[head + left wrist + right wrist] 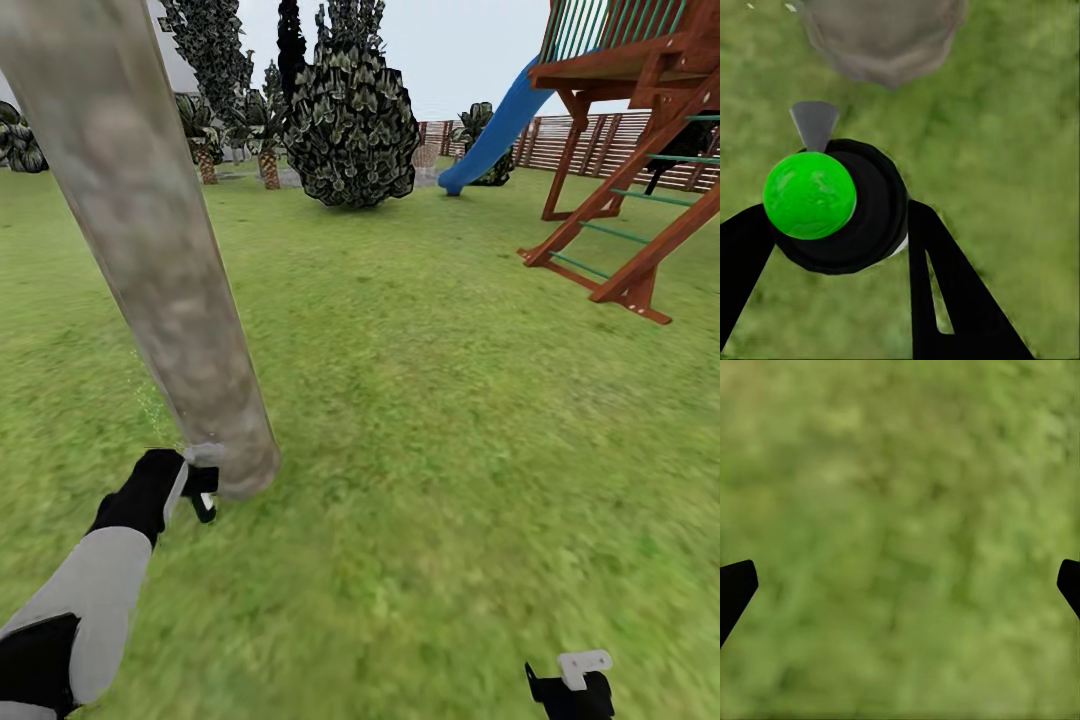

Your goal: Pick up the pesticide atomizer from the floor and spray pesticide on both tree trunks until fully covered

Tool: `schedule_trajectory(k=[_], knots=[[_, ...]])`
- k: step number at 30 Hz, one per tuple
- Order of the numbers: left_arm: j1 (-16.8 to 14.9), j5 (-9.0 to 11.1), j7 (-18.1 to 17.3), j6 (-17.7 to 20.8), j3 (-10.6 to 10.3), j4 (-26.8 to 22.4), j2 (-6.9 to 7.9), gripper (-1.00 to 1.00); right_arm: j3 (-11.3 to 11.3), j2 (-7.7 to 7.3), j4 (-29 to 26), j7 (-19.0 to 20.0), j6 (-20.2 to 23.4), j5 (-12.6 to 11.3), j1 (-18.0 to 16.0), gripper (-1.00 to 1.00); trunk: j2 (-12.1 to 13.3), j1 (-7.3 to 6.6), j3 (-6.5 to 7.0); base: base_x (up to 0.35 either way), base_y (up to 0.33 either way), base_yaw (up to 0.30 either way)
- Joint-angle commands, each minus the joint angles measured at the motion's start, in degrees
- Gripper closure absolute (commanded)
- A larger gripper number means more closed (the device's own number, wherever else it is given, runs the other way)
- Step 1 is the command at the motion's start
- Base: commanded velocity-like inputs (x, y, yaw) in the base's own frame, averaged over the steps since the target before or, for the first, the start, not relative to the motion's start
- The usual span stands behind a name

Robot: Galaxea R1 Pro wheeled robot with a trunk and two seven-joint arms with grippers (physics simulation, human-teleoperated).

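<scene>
Left hand (200,492) grips the atomizer (844,206) beside the tree trunk (150,240); right hand (900,585) open over lawn (420,400).

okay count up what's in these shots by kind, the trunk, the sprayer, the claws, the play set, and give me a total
Tree trunk: 1
Pesticide atomizer, held in the left claw: 1
Claws, left and right claw: 2
Wooden play set with blue slide: 1
Total: 5

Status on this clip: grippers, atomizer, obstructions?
Left gripper shut on atomizer, nozzle facing trunk base. Right gripper open over grass. Nothing between nozzle and trunk.
</scene>
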Motion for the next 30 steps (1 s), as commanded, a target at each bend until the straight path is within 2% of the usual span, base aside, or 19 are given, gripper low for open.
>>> schedule_trajectory(k=[1,3,5,8,9,10,11,13,14,16,17,19,24,26,30], knots=[[-0.28,0.35,-0.04,0.25,0.02,-0.04,1.56,1.00,0.00,0.00,0.00,0.00,0.02,0.00,0.00,-1.00,0.00,0.00,0.00,0.000,0.000,0.000],[-0.46,0.42,-0.13,0.69,0.02,-0.03,4.32,1.00,0.00,0.00,0.00,0.00,0.01,0.00,0.00,-1.00,0.00,0.00,0.00,0.000,0.000,0.000],[-0.54,0.40,-0.17,3.01,0.00,-0.19,5.59,1.00,0.00,0.00,0.00,0.00,0.03,0.00,0.00,-1.00,0.00,0.00,0.00,0.000,0.000,0.000],[-0.60,0.49,-0.18,3.92,-0.70,-2.08,4.49,1.00,0.00,0.00,0.00,0.00,0.06,0.00,0.00,-1.00,0.00,0.00,0.00,0.000,0.000,0.000],[-1.12,0.47,-0.18,4.27,-1.89,-2.92,3.47,1.00,0.00,0.00,0.00,0.00,0.05,0.00,0.00,-1.00,0.00,0.00,0.00,0.000,0.000,0.000],[-2.18,0.48,-0.18,6.70,-3.73,-4.17,2.29,1.00,0.00,0.00,0.00,0.00,0.01,0.00,0.00,-1.00,0.00,0.00,0.00,0.000,0.000,0.000],[-2.80,0.53,-0.18,8.43,-4.30,-5.07,2.12,1.00,0.00,0.00,0.00,0.00,0.02,0.00,0.00,-1.00,0.00,0.00,0.00,0.000,0.000,0.000],[-3.28,0.62,-0.20,9.91,-4.66,-5.85,2.68,1.00,0.00,0.00,0.00,0.00,0.05,0.00,0.00,-1.00,0.00,0.00,0.00,0.000,0.000,0.000],[-3.41,0.61,-0.23,10.19,-4.60,-5.99,3.10,1.00,0.00,0.00,0.00,0.00,0.03,0.00,0.00,-1.00,0.00,0.00,0.00,0.000,0.000,0.000],[-3.29,0.78,-0.33,10.49,-4.44,-6.11,6.15,1.00,0.00,0.00,0.00,0.00,0.05,0.00,0.00,-1.00,0.00,0.00,0.00,0.000,0.000,0.000],[-3.12,0.81,-0.34,10.49,-4.40,-6.12,7.11,1.00,0.00,0.00,0.00,0.00,0.03,0.00,0.00,-1.00,0.00,0.00,0.00,0.000,0.000,0.000],[-2.82,0.78,-0.35,10.49,-4.61,-6.19,7.88,1.00,0.00,0.00,-0.03,0.00,0.01,0.00,0.00,-1.00,0.00,0.00,0.00,0.000,0.000,0.000],[-2.66,0.88,-0.36,10.56,-4.76,-7.16,6.97,1.00,0.00,0.00,-0.09,0.00,-0.01,-0.09,0.00,-1.00,0.00,0.00,0.00,0.015,-0.018,0.108],[-2.63,0.92,-0.36,10.63,-4.75,-8.35,6.09,1.00,0.00,0.00,-0.09,0.00,0.01,-0.09,0.00,-1.00,0.00,0.00,0.00,0.147,-0.185,0.151],[-2.58,0.92,-0.30,10.60,-4.72,-8.56,5.69,1.00,-0.01,-0.14,-0.09,-0.08,-0.02,-0.09,0.00,-1.00,0.00,0.00,0.00,0.160,-0.227,0.021]])
